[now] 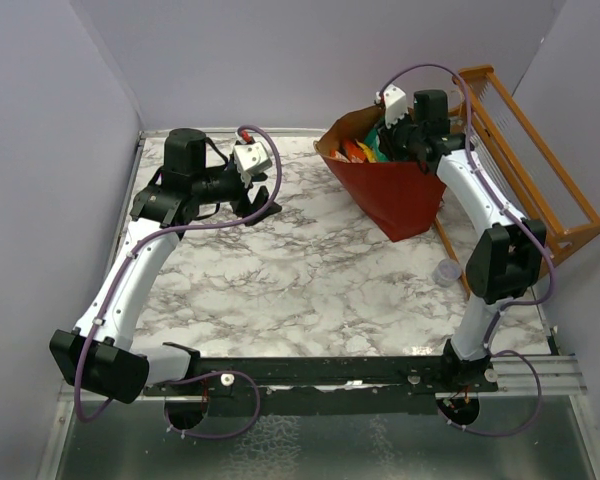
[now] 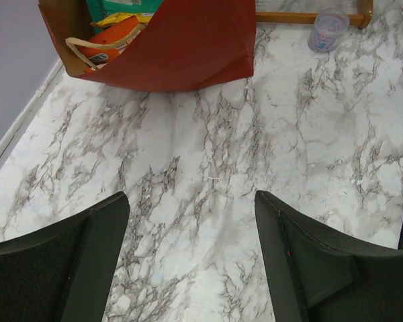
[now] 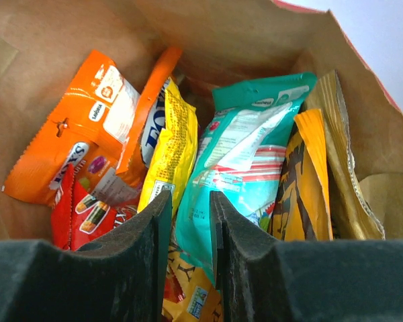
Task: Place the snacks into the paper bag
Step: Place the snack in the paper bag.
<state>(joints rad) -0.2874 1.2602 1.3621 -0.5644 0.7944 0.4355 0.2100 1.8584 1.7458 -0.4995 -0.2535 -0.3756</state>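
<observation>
Releasing looks to be the step in hand: the right end effector (image 3: 191,201) hangs in the mouth of the paper bag (image 1: 395,195) at the upper right of the overhead frame. Its fingers stand slightly apart, and nothing shows clamped between them. Below them the snacks (image 3: 188,168) stand packed on edge: an orange packet (image 3: 80,141) at the left of the wrist frame, a yellow packet (image 3: 171,147) beside it and a teal pouch (image 3: 242,154) in the middle. The left end effector (image 2: 190,201) hovers over bare bench (image 1: 310,280), fingers wide apart and empty.

No packet shows loose on the bench, so the packing is probably at or near its end. The next move calls for the right arm to rise straight out without snagging the bag's rim or dragging a packet up.

The bag's bottom is hidden, so the packets cannot be counted. Bench behind the bag and under the arms is out of sight. Most label print is too small to read.
</observation>
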